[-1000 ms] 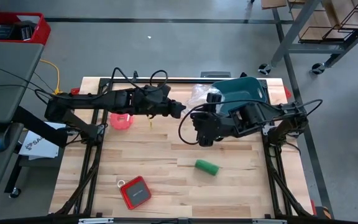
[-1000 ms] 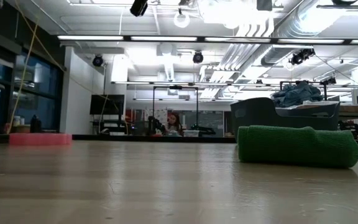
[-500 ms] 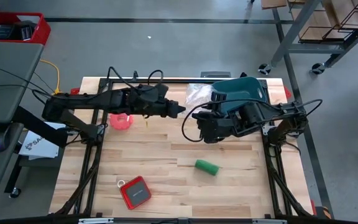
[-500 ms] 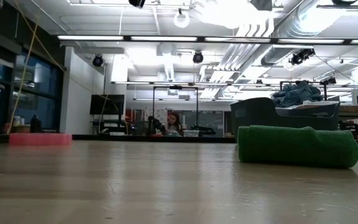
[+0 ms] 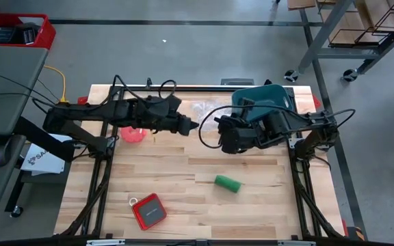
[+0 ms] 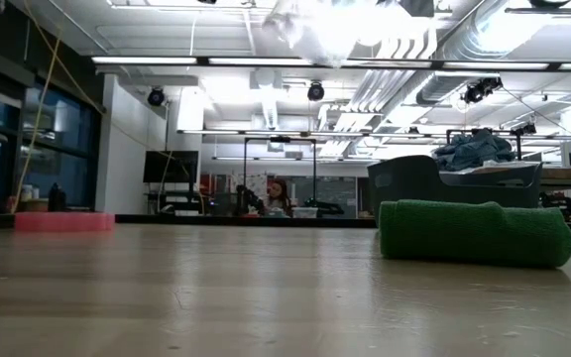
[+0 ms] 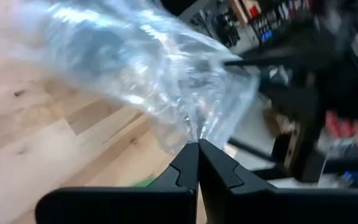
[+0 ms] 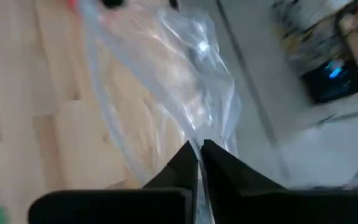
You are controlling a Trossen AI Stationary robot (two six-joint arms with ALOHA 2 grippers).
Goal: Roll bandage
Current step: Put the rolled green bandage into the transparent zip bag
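Observation:
The bandage (image 5: 227,183) is a small rolled green cylinder lying on its side on the table near the front, with no gripper at it; it also shows in the low view (image 6: 474,233). My left gripper (image 5: 197,127) and my right gripper (image 5: 217,126) face each other over the table's middle-far part. Both are shut on a clear plastic bag (image 5: 209,109). The bag also shows at the top of the low view (image 6: 310,25). My left gripper pinches the clear bag's crumpled edge (image 7: 199,134) between its two shut fingers, coming about level from the table's left. The bag is held clear of the table and spreads away beyond the fingertips. My right gripper pinches another part of the bag's edge (image 8: 197,134) between its two shut fingers, coming from the table's right. The bag fans out ahead of the fingers, off the table.
A teal tub (image 5: 265,102) stands at the far right just behind my right arm. A pink-red ring (image 5: 133,132) lies under my left arm. A red flat device (image 5: 148,210) lies near the front left. Bare wood lies around the bandage.
My right gripper has gone toward the table's far edge and farther from my left gripper. My left gripper has drawn back a little toward the table's left. The clear bag now shows spread out between them. The bandage has not moved.

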